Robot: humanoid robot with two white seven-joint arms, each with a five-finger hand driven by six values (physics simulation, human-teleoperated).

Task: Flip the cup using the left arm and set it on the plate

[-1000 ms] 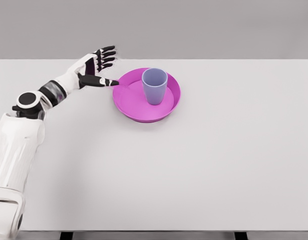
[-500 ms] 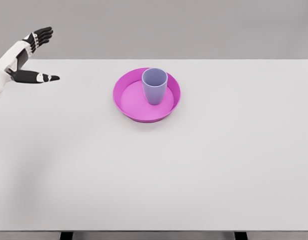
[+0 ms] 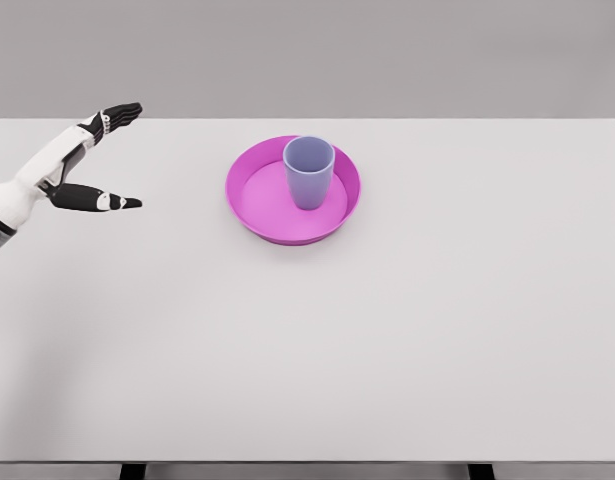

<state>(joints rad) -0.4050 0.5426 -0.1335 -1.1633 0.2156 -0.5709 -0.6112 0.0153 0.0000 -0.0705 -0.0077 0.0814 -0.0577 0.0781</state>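
A lavender cup [image 3: 309, 171] stands upright, mouth up, inside the magenta plate [image 3: 255, 205] at the back middle of the white table. My left hand [image 3: 125, 155] hovers over the table's far left, well apart from the plate, open with fingers stretched out and thumb pointing right; it holds nothing. Only the hand and forearm show at the left edge. The right arm is out of view.
The white table [image 3: 387, 340] spans the whole view, its front edge near the bottom and its back edge behind the plate. A plain grey wall lies beyond it.
The left hand drew back from beside the plate to the far left edge, then came slightly right and lower. The cup and plate have not moved.
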